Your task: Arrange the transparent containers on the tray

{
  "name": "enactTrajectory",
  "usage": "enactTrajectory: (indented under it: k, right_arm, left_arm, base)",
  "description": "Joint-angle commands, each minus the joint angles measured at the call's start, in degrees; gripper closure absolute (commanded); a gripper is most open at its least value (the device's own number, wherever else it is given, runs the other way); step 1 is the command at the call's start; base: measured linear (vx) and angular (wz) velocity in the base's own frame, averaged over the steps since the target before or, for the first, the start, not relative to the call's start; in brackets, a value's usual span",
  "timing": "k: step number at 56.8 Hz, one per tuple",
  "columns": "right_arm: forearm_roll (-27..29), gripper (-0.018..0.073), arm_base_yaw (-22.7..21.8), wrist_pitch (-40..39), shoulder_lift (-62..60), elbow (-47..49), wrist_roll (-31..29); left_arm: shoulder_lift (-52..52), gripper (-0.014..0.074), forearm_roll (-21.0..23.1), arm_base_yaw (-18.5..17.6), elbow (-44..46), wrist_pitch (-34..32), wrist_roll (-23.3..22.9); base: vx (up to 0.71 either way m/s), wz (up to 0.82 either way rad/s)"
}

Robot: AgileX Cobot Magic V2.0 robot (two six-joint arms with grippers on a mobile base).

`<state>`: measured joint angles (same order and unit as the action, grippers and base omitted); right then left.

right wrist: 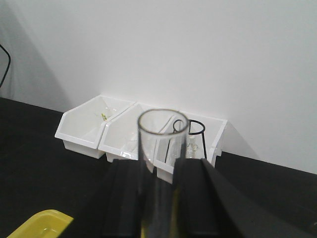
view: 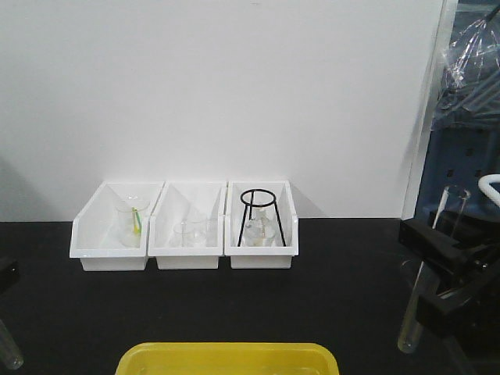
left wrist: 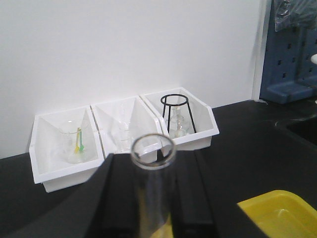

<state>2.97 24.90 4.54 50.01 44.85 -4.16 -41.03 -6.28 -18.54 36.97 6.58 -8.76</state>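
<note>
My right gripper (view: 437, 262) is shut on a clear glass test tube (view: 426, 289), held upright and slightly tilted above the black table at the right edge. In the right wrist view that test tube (right wrist: 162, 148) rises between the black fingers (right wrist: 126, 198), open rim up. My left gripper (left wrist: 153, 198) is shut on the other test tube (left wrist: 152, 173); in the front view only that tube's rounded bottom (view: 11, 350) shows at the lower left corner. The yellow tray (view: 226, 359) lies at the bottom centre between both arms, also seen as the tray (left wrist: 277, 213) and the tray (right wrist: 34, 225).
Three white open-fronted bins (view: 183, 226) stand in a row against the back wall: a beaker with green and yellow sticks (view: 133, 221) on the left, small glassware in the middle, a black wire tripod (view: 258, 219) over a flask on the right. Blue equipment (view: 461, 117) stands at right.
</note>
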Motion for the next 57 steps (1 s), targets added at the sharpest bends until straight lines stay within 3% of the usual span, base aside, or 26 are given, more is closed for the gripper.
enactTrajectory:
  k: [1, 9, 28, 39, 57]
  right_arm:
    - [1.0, 0.054, -0.3, -5.0, -0.5, 1.7, 0.8]
    - [5.5, 0.054, -0.3, -3.8, 3.8, 1.8, 1.4]
    - [13.7, 0.054, -0.3, 9.6, 26.5, 13.4, 1.2]
    - [21.5, 0.0538, -0.3, 14.4, 35.7, 16.7, 0.9]
    - [25.8, 0.0525, -0.3, 14.5, 45.1, 16.7, -4.2]
  left_arm:
    - [0.1, 0.0447, 0.4, -0.3, 1.8, -4.6, -0.6]
    - [-4.6, 0.0443, 1.0, -1.5, 2.6, -2.9, -0.5]
    - [-29.7, 0.044, 7.7, -11.1, 12.9, 3.0, -0.7]
    - [-42.5, 0.0435, 15.9, -11.6, 16.0, 5.3, -0.7]
    - [-52.2, 0.0421, 16.4, -11.6, 16.0, 3.4, -0.7]
  base:
    - [0.0, 0.0]
    - [0.0, 0.0]
    - [0.0, 0.0]
    - [0.0, 0.0]
    - [0.0, 0.0]
